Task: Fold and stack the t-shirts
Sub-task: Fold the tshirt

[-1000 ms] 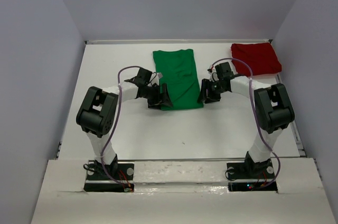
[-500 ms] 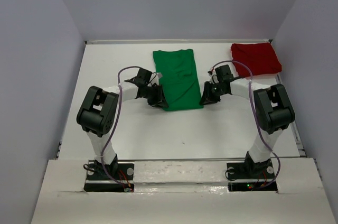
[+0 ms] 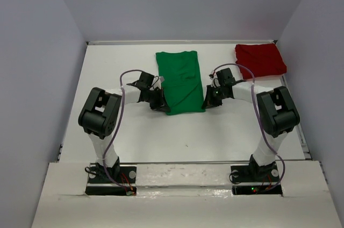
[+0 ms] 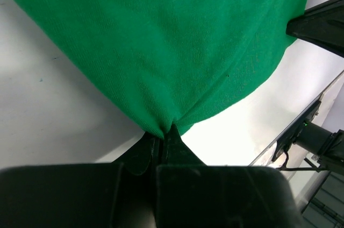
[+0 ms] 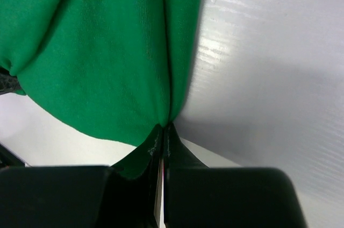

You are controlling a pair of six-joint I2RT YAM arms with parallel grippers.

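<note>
Mid-fold on the green shirt (image 3: pixel 181 82): my left gripper (image 3: pixel 161 104) and right gripper (image 3: pixel 207 101) are each clamped tight on a near corner. It lies mid-table, long axis 12 to 6. Next I'd pull that edge evenly toward 6. The red shirt (image 3: pixel 260 59) sits at 2.

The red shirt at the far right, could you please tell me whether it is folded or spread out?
Folded, it appears: the red shirt lies as a compact, squarish bundle, with no sleeves or collar showing.
</note>
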